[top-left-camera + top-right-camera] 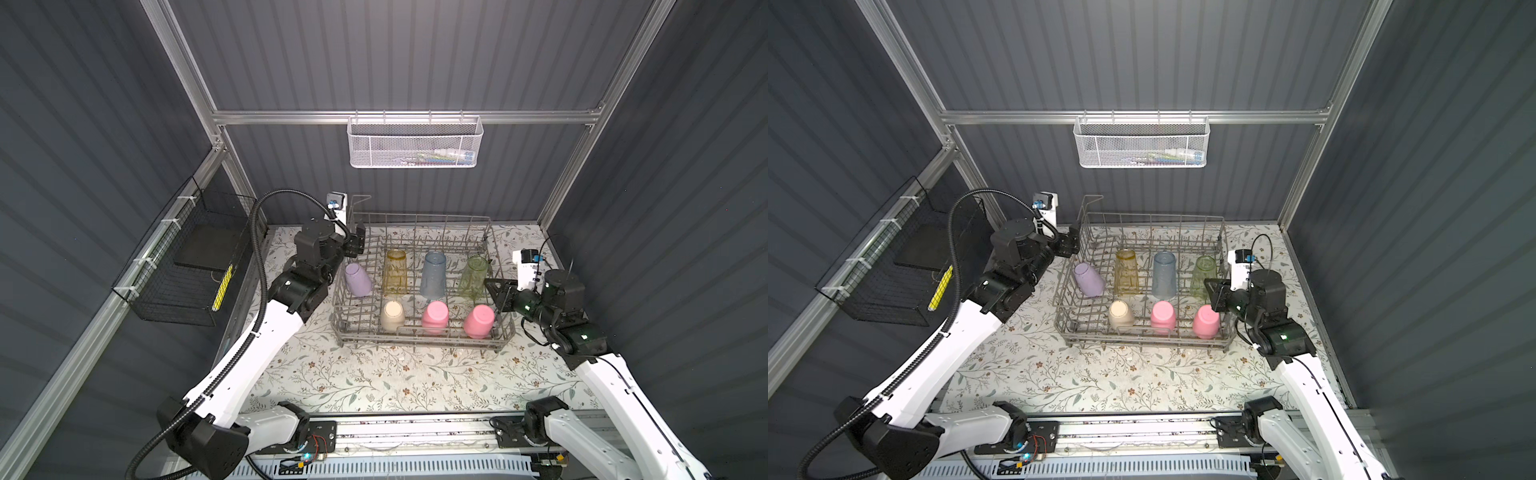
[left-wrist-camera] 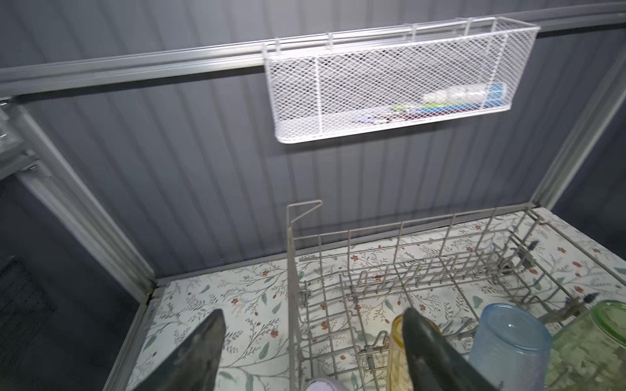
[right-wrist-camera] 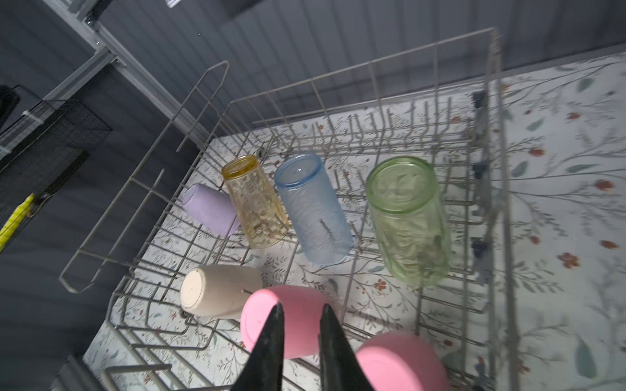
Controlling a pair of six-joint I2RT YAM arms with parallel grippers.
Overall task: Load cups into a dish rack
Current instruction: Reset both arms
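All seven cups sit bottoms-up inside the dish rack [image 1: 419, 217]. Rack's back row from its left wall: lilac cup [image 1: 358, 280] (tilted), amber cup [image 1: 395, 272], blue cup [image 1: 433, 274], green cup [image 1: 473, 276]. Front row: beige cup [image 1: 392, 316], middle pink cup [image 1: 434, 318], corner pink cup [image 1: 478, 321].

Left gripper [image 1: 358, 243] is at the rack's left wall near its back-left corner, above the lilac cup and clear of it. Its fingers are spread wide and empty. Left arm runs up along the rack's left side, elbow bent.

Right gripper [image 1: 492, 296] hangs over the rack, just inside its right wall, beside the green cup and corner pink cup. Its fingers are only slightly parted, holding nothing. Right forearm rises from the rack's front-right, wrist bent toward the rack.
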